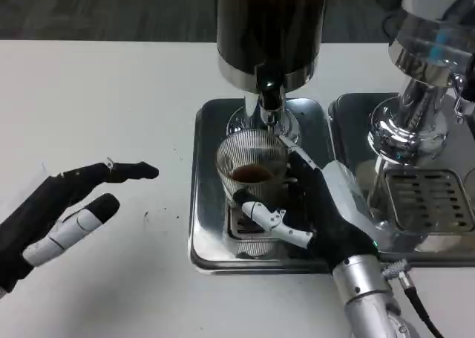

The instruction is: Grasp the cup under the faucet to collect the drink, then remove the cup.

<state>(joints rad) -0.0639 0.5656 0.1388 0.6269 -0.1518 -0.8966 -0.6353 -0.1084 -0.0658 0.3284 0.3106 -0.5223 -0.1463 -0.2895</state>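
On the left, the left robot hand (pixel 63 212) hovers over the white worktop (pixel 96 115), fingers spread and holding nothing, well apart from the steel tray (pixel 204 204). On that tray the cup (pixel 251 163) stands upright directly under the faucet (pixel 269 104) of the dark dispenser (pixel 271 26), with a little brown drink in its bottom. The right robot hand (pixel 312 212) is wrapped round the cup's right side and front, fingers curled against the ribbed wall; it is still closing, and the far fingers are hidden behind the glass. To the right sits a second machine (pixel 415 122) over a grate (pixel 427 197). The cup looks like clear ribbed glass: stiff, breakable, likely slick if wet, and heavier as it fills. Best taken round the middle of the wall, below the rim, kept level when lifted away
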